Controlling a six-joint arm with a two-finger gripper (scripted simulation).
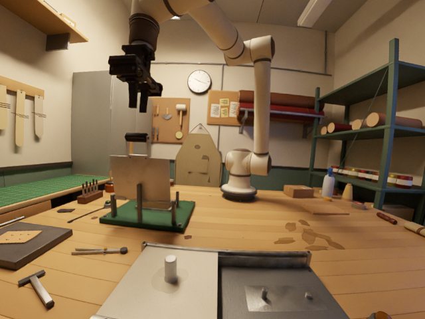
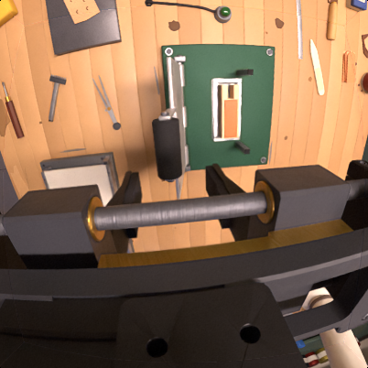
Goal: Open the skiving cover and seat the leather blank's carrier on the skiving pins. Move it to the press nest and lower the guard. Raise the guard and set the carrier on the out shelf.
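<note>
A grey guard plate stands upright on the green base, its black roller handle at the top edge. From above, the green base holds a white-framed nest with an orange carrier lying in it, to the right of the raised guard and its handle. Nearer the camera a pale cover with a white knob lies flat beside a dark plate carrying two short pins. My gripper hangs well above the guard's handle, open and empty.
Posts rise from the green base around the nest. A dark tray with a leather blank sits at the left, with a hammer and dividers loose on the bench. The arm's base stands behind, shelving on the right.
</note>
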